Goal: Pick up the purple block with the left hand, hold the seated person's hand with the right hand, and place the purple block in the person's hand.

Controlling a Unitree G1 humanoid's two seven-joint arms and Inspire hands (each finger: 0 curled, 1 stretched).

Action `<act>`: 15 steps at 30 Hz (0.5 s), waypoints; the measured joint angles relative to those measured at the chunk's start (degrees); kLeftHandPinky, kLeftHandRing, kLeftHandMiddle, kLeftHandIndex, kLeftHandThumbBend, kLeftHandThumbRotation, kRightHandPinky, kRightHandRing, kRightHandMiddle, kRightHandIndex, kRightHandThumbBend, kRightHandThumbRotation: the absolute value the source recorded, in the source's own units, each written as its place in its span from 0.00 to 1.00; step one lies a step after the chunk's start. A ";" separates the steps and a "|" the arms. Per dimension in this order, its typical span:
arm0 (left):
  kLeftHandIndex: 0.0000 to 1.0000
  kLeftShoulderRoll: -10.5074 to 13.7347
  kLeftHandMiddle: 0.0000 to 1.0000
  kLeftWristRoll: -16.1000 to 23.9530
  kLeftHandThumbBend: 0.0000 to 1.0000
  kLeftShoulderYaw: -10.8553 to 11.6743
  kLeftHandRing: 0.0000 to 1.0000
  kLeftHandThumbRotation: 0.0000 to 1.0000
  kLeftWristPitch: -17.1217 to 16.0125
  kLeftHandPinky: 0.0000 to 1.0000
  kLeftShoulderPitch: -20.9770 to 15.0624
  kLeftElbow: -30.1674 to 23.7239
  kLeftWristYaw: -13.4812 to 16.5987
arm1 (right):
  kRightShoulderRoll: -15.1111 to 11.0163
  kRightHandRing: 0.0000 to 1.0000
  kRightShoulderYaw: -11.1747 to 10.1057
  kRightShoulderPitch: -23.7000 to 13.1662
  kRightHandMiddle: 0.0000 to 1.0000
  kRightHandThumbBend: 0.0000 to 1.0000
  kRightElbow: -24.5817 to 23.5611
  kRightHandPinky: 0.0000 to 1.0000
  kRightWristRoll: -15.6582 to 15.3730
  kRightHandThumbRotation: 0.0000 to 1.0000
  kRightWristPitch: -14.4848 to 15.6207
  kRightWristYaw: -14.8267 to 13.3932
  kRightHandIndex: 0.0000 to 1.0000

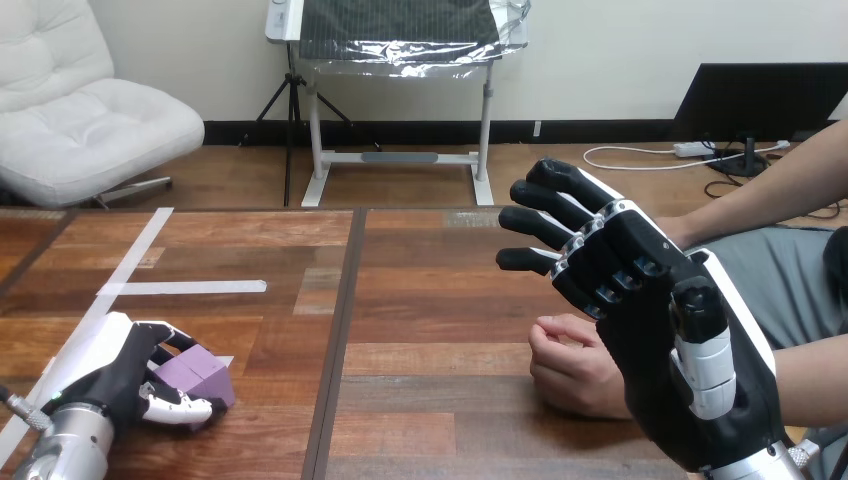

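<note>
Wooden table [430,300], near left: small purple block [195,372] sits in the left hand [105,365], fingers curled round it. Raised right hand [650,330], fingers spread, stands beside the person's closed hand [570,365], well right of the block.

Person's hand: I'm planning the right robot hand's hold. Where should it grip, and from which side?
Likely the wrist end, from above: the person's hand rests on the table as a loose fist, fingers curled toward the view's left, forearm leading off right. The open right robot hand hovers over that end.
</note>
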 measured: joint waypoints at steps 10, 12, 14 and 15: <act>0.53 -0.02 0.45 0.20 0.67 -0.63 0.36 0.00 -0.33 0.28 0.11 0.01 1.53 | 0.00 0.85 -0.26 0.00 0.86 0.88 0.00 0.75 0.06 0.79 0.02 0.06 0.86; 0.52 -0.02 0.43 0.30 0.67 -0.85 0.34 0.00 -0.34 0.27 0.24 0.01 2.07 | 0.00 0.85 -0.28 0.00 0.86 0.88 0.00 0.75 0.06 0.80 0.04 0.06 0.86; 0.52 -0.06 0.40 0.42 0.67 -1.05 0.30 0.00 -0.35 0.23 0.32 0.01 2.72 | 0.00 0.85 -0.30 0.00 0.86 0.88 0.00 0.75 0.06 0.80 0.05 0.06 0.86; 0.51 -0.07 0.39 0.46 0.67 -1.15 0.29 0.00 -0.34 0.22 0.35 0.01 2.97 | 0.00 0.85 -0.31 0.00 0.86 0.88 0.00 0.75 0.06 0.80 0.05 0.06 0.86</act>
